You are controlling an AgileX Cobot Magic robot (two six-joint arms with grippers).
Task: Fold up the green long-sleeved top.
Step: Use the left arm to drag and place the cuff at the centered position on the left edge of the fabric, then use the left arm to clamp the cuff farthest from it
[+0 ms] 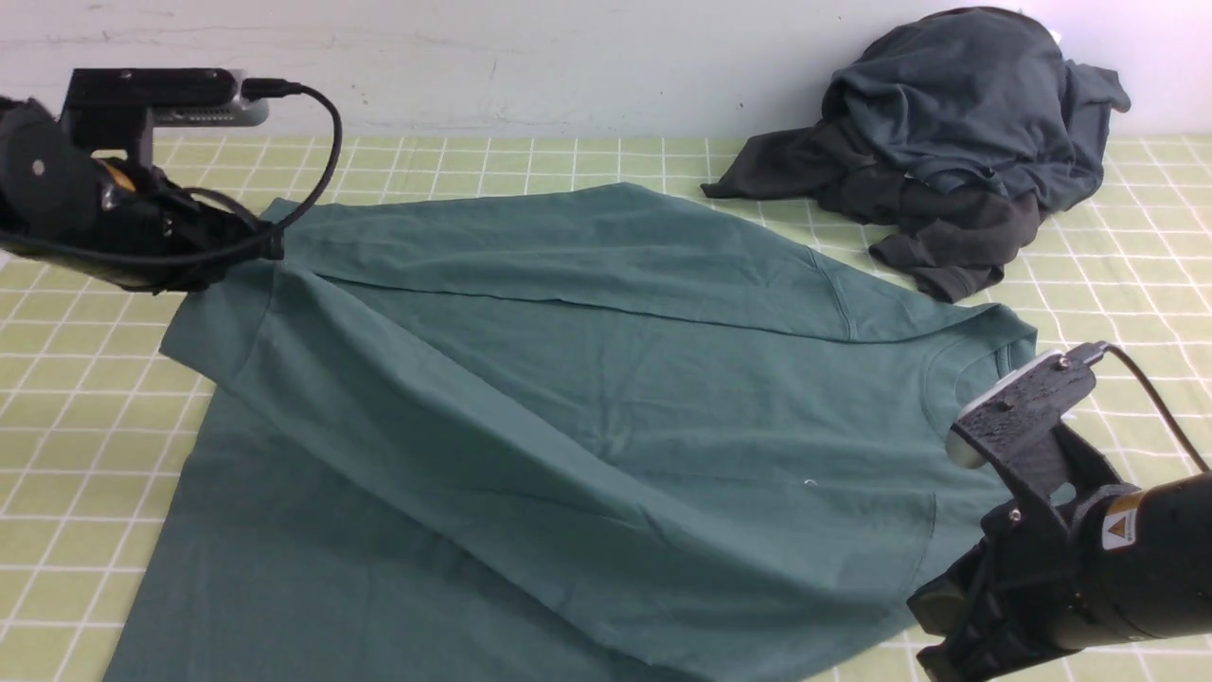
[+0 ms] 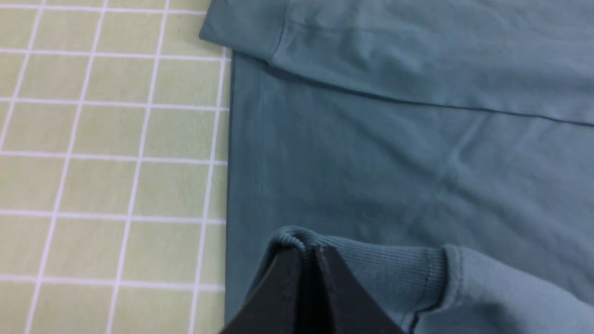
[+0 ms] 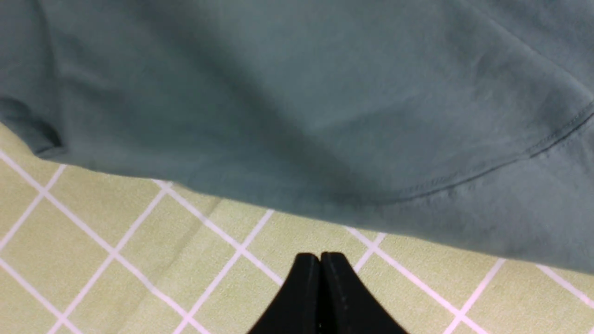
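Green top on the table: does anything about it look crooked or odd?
Nothing damaged. A sleeve lies slanted across the green top, its ribbed cuff pinched in the left gripper. The only untidy thing is the heap of dark garments by the wall.

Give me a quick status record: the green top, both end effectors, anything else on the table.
garment: teal-green soft knit long-sleeved top, spread on the light green checked tablecloth, far sleeve folded across the body
left end effector: shut, pinching a ribbed cuff of the top
right end effector: shut, empty, over bare tablecloth beside the top's edge
other items: heap of dark charcoal and slate-grey garments, far right
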